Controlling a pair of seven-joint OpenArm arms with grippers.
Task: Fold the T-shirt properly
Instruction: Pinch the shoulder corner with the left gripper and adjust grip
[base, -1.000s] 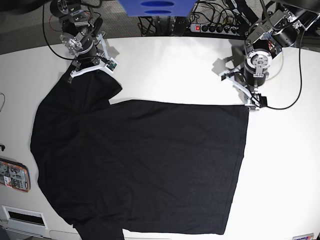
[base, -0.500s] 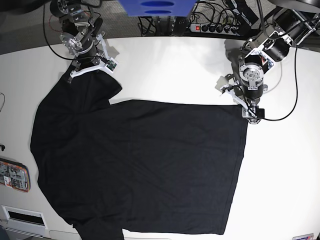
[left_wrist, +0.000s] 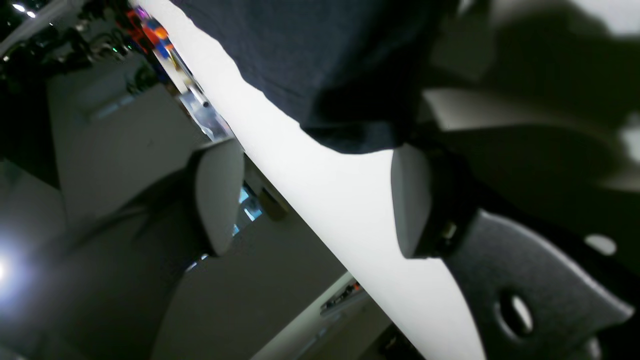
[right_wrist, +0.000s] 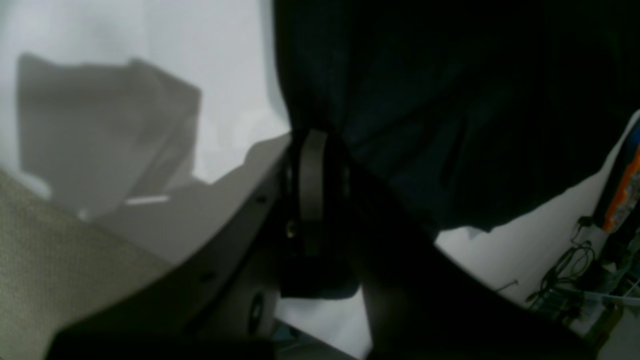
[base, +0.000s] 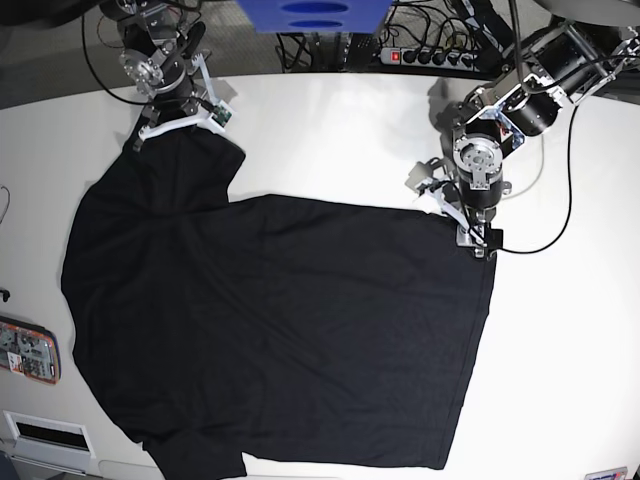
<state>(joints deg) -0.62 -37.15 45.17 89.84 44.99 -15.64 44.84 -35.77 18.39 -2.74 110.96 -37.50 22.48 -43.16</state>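
Two claws: right (right_wrist: 312, 170) pinches T-shirt (base: 290, 330) sleeve (left (left_wrist: 312, 200) gapes at its corner).

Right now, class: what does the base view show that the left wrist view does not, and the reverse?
Only the base view shows the whole T-shirt spread flat, the right claw at its sleeve, and the power strip. Only the left wrist view shows the left claw open, its pads apart beside the shirt's corner. Both show black cloth on the white table.
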